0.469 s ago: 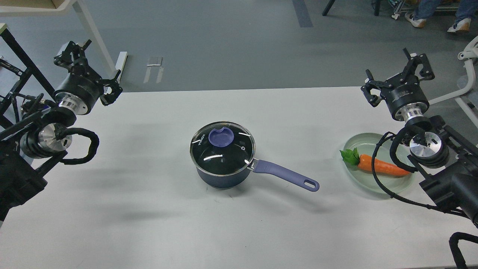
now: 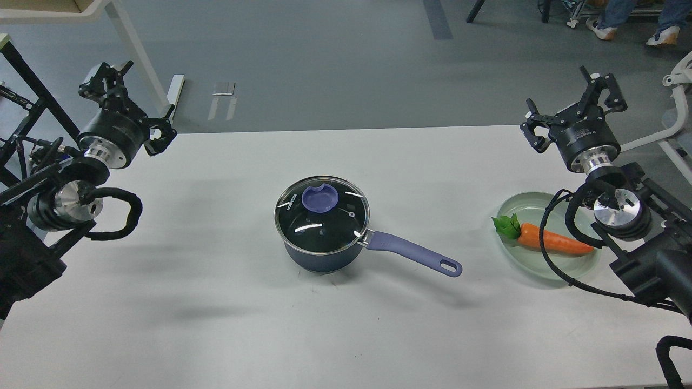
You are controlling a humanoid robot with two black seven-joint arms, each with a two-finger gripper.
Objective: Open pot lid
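Observation:
A small dark-blue pot [image 2: 322, 258] stands at the middle of the white table, its long lavender handle [image 2: 416, 254] pointing right and toward me. The clear glass lid [image 2: 322, 216] with a lavender knob [image 2: 320, 198] sits flat on the pot. My left gripper [image 2: 130, 102] is open and empty at the table's far left edge, far from the pot. My right gripper [image 2: 574, 105] is open and empty at the far right edge, also far from the pot.
A pale green plate [image 2: 519, 208] with an orange carrot [image 2: 551, 241] on it lies at the right, under my right arm. The white table [image 2: 216, 302] ends at a far edge, with grey floor beyond. A table leg [image 2: 135, 51] stands far left.

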